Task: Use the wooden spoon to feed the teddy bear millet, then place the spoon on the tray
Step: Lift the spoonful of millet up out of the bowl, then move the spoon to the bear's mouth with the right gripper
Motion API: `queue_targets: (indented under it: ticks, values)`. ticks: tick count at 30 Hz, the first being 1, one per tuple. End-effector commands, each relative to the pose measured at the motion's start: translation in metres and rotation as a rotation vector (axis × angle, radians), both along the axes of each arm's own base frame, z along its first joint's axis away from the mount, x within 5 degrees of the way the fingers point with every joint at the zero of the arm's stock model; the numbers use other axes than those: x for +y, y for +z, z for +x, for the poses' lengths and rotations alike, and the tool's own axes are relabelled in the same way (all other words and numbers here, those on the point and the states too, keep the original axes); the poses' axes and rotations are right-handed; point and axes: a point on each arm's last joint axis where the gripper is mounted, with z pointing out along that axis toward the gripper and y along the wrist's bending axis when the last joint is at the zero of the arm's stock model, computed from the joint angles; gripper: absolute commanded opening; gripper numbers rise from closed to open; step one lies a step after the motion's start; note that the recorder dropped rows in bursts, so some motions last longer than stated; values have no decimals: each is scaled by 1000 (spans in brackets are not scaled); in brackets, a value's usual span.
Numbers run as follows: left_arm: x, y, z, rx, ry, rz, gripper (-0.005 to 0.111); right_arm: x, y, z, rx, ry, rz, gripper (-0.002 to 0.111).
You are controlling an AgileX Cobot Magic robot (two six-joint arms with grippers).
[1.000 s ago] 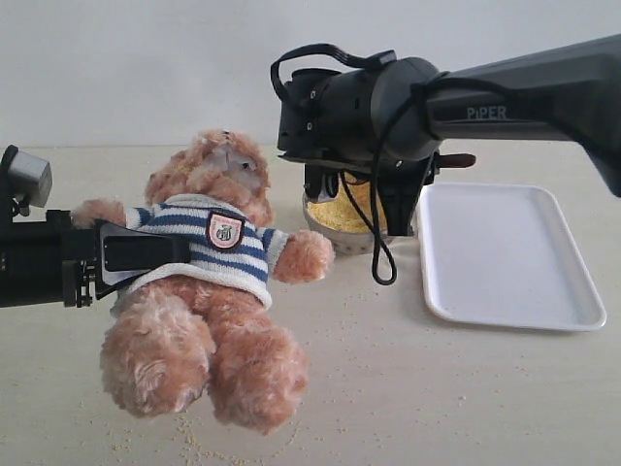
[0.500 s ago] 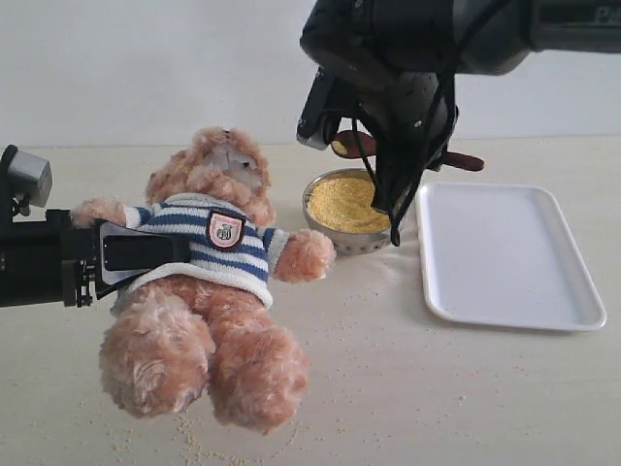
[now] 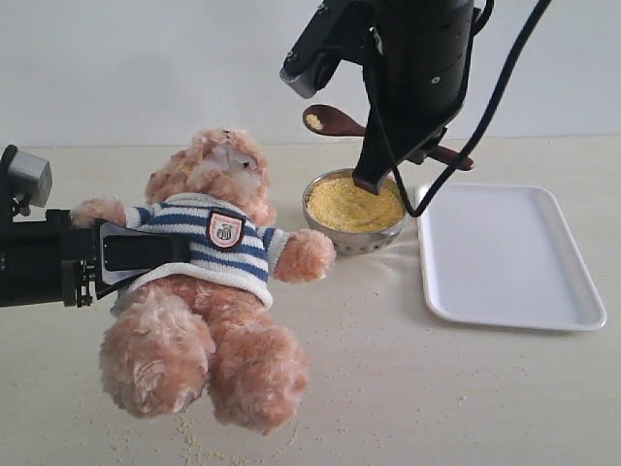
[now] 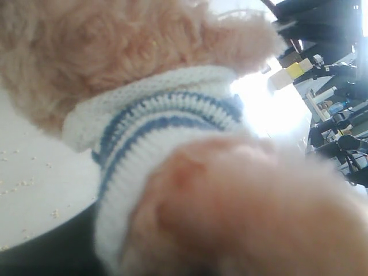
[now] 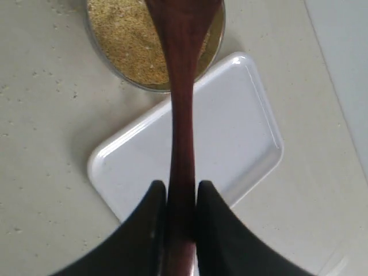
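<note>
Moved: right hand (image 5: 181, 218) has risen clear of the bowl (image 3: 355, 242), lifting the spoon (image 3: 328, 120) out; bear (image 3: 209, 282) and tray (image 3: 505, 254) unchanged.
Right hand: pinching the spoon handle near its end, spoon roughly level, likely so its small dab of millet stays on.
Spoon: above the bowl, tip toward 9 o'clock; bear's head lies at its 8 o'clock, well apart.
Left hand (image 3: 136, 250): pinching bear at the sweater's side, propping it tilted, probably to present the face.
Millet (image 3: 354, 206): heaped in bowl, at bear's 3 o'clock; stray grains on surface (image 3: 388, 388).
Tray: just beside bowl at 3 o'clock, ready for spoon.
Writing: none readable; badge (image 3: 225, 230) crest too small.
</note>
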Motion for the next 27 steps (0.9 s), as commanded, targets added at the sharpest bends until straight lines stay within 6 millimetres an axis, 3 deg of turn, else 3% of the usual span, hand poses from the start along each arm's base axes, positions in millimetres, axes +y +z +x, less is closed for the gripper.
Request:
queue_targets:
  ticks: [1, 14, 27]
  values:
    - [-1, 5, 1, -12, -2, -43, 5, 10, 5, -12, 11, 48, 20, 0]
    - [-1, 5, 1, -12, -2, -43, 5, 50, 6, -51, -15, 189, 5, 0]
    - [-1, 5, 1, -12, -2, -43, 5, 51, 9, -51, -56, 229, -47, 0]
